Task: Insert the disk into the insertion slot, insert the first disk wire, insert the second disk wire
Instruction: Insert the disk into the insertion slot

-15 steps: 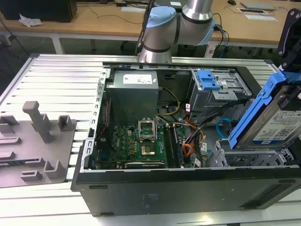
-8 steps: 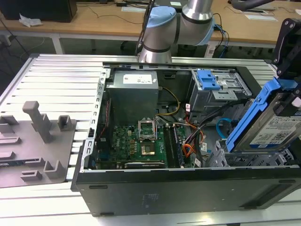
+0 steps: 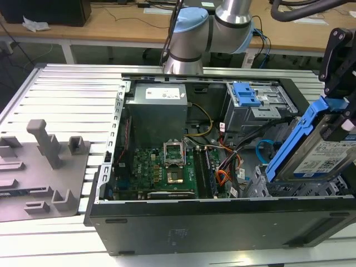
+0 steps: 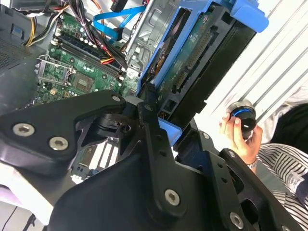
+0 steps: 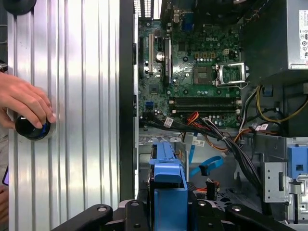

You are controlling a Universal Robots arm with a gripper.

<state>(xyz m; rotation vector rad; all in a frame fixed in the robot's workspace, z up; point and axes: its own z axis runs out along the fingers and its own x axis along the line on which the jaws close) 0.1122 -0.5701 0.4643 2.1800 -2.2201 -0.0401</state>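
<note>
Over the case's (image 3: 222,222) drive end, the disk (image 3: 320,156) hangs steeply tilted in the gripper (image 3: 336,105), whose jaws are drawn in narrow and clamped on the blue-framed drive. Where they meet it is masked by the gripper's own black body in both wrist views. The disk's low end comes down just beside the slot (image 3: 257,182), the low perforated silver cage inside the case. Whether the two touch cannot be told, and the drive is not seated in it. Its high end is cut off by the exterior view's right edge. Deeper inside the case, the second wire (image 3: 262,149) curls in a pale-blue loop near the slot, and its plug is hard to make out. The first wire (image 3: 225,167), an orange, red and black bundle, lies a little further in. Its end is lost among other cables. The case also holds a taller grey cage (image 3: 258,111) with a blue latch, a green board (image 3: 161,167) and a grey power supply (image 3: 157,111). Outside the case, on the ribbed table (image 5: 86,96), a hand (image 5: 24,103) grips a dark round knob (image 5: 31,127), and the arm behind it is cut off.
</note>
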